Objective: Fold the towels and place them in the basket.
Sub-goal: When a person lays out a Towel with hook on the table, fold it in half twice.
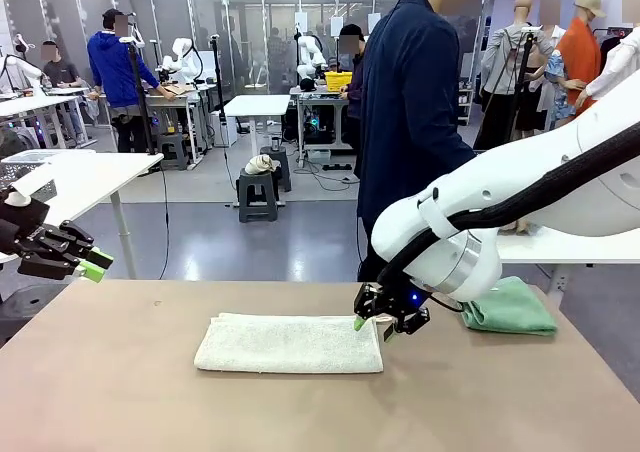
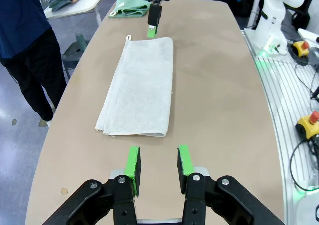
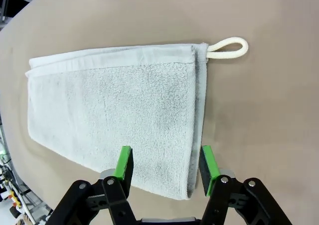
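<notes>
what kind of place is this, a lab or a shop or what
Most likely a robotics lab or workshop. Beyond the brown table with the cream-white towel, other white tables carry robot arms and equipment, cables trail over the floor, and people work at benches.

Soft cloth on a matt table

Below my right gripper the cream-white towel is nubby terry with a smooth corded loop; the mint green towel looks equally fluffy, the brown table smooth, dull.

Bright, even overhead light falls on the table, casting soft, faint shadows. All views are sharp; wrist views bend at the edges.
</notes>
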